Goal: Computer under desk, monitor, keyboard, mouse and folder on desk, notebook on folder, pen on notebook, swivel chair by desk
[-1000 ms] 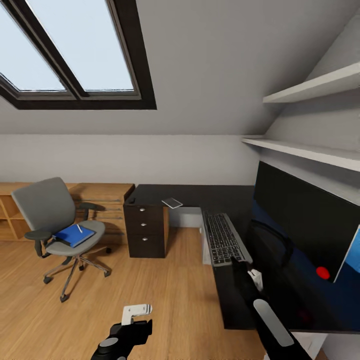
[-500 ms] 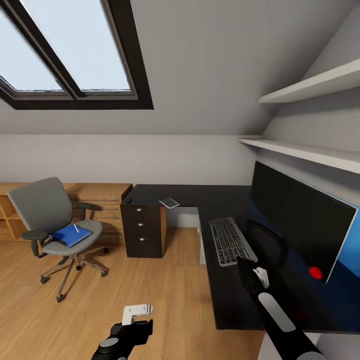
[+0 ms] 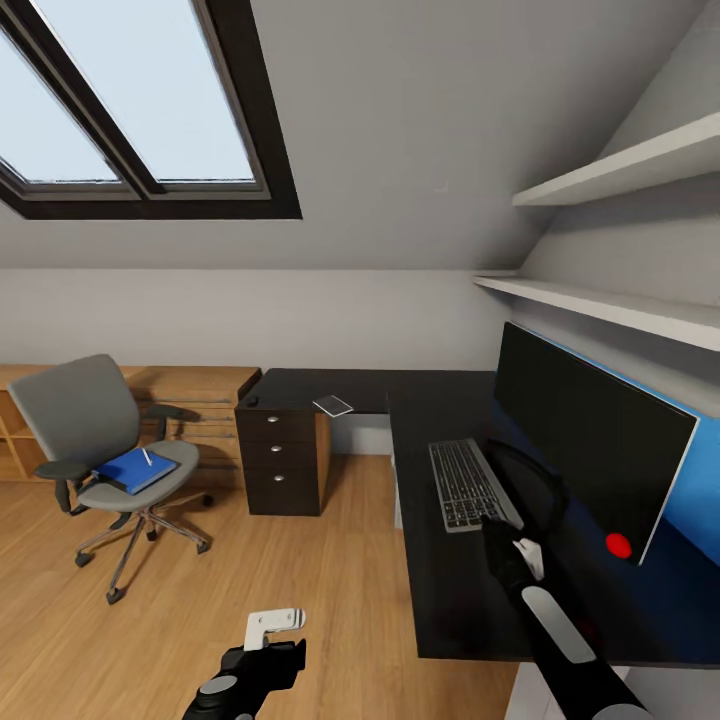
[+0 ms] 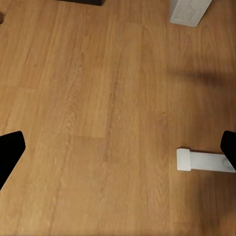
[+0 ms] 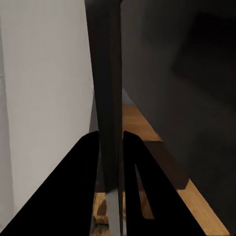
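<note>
- Head view: the glossy black L-shaped table (image 3: 440, 600) carries the thin black monitor (image 3: 590, 440) at the right. The slim silver-grey keyboard (image 3: 468, 484) is just left of its curved stand, with the right gripper (image 3: 494, 524) at the keyboard's near end. The thin light-grey notebook (image 3: 333, 405) rests on the far arm of the table above the three-drawer unit (image 3: 279, 460).
- Head view, left: the swivel chair (image 3: 105, 455), grey-padded with a chrome spoked base, stands well apart from the table. It bears the flat blue folder (image 3: 134, 469) with the white pen (image 3: 148, 456) on top. Judged progress: monitor is placed, keyboard is still held in the right gripper; folder, notebook, pen and chair remain to be moved. A small dark lump at the far left corner may be the mouse; too small to tell.
- Left wrist view: the left gripper (image 4: 118, 152) is spread wide and empty above the light wood-grain floor (image 4: 98, 98); a boxy white corner, probably the computer (image 4: 189, 11), lies beyond.
- Right wrist view: the right gripper's dark fingers (image 5: 78, 196) pinch a thin dark slab seen edge-on, judged to be the keyboard.
</note>
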Available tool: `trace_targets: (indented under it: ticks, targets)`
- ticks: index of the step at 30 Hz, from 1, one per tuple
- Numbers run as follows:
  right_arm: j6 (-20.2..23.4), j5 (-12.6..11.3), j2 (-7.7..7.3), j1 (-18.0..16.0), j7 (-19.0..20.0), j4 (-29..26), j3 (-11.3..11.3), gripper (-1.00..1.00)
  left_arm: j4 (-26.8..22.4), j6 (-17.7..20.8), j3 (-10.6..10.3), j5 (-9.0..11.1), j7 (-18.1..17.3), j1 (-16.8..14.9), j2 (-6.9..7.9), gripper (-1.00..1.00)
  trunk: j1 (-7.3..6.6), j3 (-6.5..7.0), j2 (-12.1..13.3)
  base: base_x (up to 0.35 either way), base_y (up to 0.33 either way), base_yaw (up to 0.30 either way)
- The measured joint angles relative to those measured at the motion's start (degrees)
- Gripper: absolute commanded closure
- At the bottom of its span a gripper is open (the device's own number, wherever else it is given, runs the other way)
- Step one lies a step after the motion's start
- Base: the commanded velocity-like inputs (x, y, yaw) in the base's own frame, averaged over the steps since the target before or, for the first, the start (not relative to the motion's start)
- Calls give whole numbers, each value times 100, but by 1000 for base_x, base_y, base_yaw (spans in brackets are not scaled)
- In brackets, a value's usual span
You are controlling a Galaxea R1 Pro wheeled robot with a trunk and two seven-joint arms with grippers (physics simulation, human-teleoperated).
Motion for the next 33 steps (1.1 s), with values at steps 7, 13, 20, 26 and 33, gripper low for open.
trace_targets:
  ticks: [7, 13, 20, 26, 33]
  targets:
    - [24, -291, 7, 0, -5, 6, 12, 100, 2, 0, -7, 8, -4, 0, -1, -100, 0, 0, 0, 0, 0, 0]
    - [27, -313, 71, 0, -12, 0, 13, 100, 2, 0, -7, 9, -8, 0, 0, -100, 0, 0, 0, 0, 0, 0]
    - [28, -315, 172, 0, -7, 1, 9, 100, 1, 0, 1, -1, -3, 0, 6, -100, -1, 0, 0, 58, 0, 0]
    - [28, -324, 184, 0, -5, 4, 1, 100, 3, -3, 6, -1, -8, 0, 7, -100, -3, 0, -1, 269, 0, 0]
    - [27, -397, 188, 0, -13, 7, 0, 100, 4, 0, 10, 8, -10, 0, 7, -100, -1, 0, 0, 145, 0, 0]
